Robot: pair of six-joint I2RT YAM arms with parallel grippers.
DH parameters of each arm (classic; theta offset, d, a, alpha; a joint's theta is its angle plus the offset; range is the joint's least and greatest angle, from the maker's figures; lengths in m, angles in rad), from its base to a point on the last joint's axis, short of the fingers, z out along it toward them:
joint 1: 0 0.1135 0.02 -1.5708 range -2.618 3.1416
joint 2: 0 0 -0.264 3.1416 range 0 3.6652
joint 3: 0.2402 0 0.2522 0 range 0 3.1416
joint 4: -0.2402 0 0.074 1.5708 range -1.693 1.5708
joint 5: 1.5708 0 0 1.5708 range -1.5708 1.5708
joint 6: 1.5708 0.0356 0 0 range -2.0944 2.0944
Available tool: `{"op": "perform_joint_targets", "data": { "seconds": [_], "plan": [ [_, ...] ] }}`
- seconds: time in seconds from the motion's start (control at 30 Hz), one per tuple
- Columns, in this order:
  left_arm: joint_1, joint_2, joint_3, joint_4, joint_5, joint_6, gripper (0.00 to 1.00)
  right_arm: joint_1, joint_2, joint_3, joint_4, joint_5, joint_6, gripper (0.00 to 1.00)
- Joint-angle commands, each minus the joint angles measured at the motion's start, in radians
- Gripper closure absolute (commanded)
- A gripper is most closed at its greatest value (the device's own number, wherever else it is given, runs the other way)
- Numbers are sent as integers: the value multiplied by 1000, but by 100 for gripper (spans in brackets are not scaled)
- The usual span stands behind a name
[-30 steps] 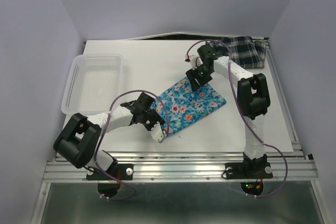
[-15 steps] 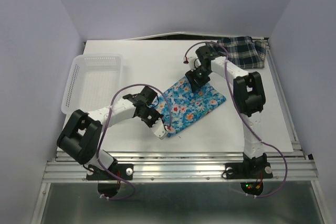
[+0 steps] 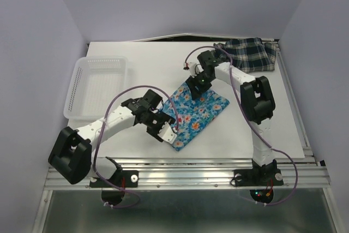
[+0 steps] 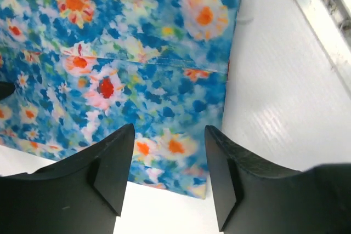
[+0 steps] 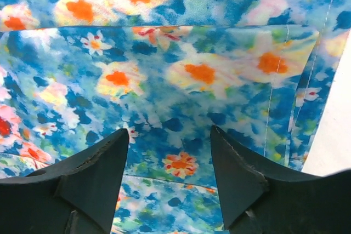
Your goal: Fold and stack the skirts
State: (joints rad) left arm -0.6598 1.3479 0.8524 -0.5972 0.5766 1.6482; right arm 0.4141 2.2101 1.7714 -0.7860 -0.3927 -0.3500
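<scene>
Jaws apart, floral skirt [image 3: 200,111] (smooth cloth) folded

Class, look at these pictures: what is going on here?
Two robot arms work on the blue floral skirt, lying flat mid-table. The left arm has its jaws open over the skirt's near corner. The right arm has its jaws open over the far end. Neither grips cloth. The plaid skirt sits bunched at the far right corner.
</scene>
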Motion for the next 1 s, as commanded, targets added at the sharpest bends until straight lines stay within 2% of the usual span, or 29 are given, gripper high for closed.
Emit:
{"op": "perform_joint_targets", "data": {
  "seconds": [0.0,0.03,0.13,0.17,0.23,0.3,0.33,0.37,0.4,0.47,0.57,0.63,0.67,0.8,0.9,0.97],
  "plan": [
    [-1,-104,25,48,106,-259,33,11,-99,-20,68,55,-14,33],
    [0,-124,49,92,139,-418,32,11,-113,-9,73,77,-6,32],
    [34,-210,68,203,149,-656,32,11,-191,-3,80,135,35,31],
    [52,-242,68,277,125,-853,32,11,-248,-33,80,99,63,32],
    [103,-250,74,316,83,-1020,34,20,-306,-88,67,34,85,39],
    [181,-231,82,335,109,-1202,35,54,-348,-189,38,2,69,43],
    [251,-221,79,370,124,-1263,35,101,-377,-229,19,9,60,47],
    [276,-196,79,384,121,-1357,35,123,-388,-272,22,43,54,48],
    [288,-182,79,413,68,-1399,35,138,-400,-350,45,60,51,50],
    [290,-155,91,425,29,-1452,35,150,-380,-388,45,95,40,51],
    [295,-130,82,451,-23,-1498,36,150,-322,-429,48,204,-50,54],
    [299,-145,56,491,-53,-1528,36,141,-310,-486,120,259,-160,55],
    [301,-145,44,504,-58,-1542,36,129,-297,-497,143,282,-161,55],
    [302,-165,-2,559,-66,-1619,36,51,-216,-471,249,350,-341,56],
    [307,-177,-38,586,-75,-1688,36,40,-184,-417,310,388,-449,55],
    [308,-187,-58,590,-93,-1703,36,40,-202,-377,311,376,-449,53]
  ]
}}
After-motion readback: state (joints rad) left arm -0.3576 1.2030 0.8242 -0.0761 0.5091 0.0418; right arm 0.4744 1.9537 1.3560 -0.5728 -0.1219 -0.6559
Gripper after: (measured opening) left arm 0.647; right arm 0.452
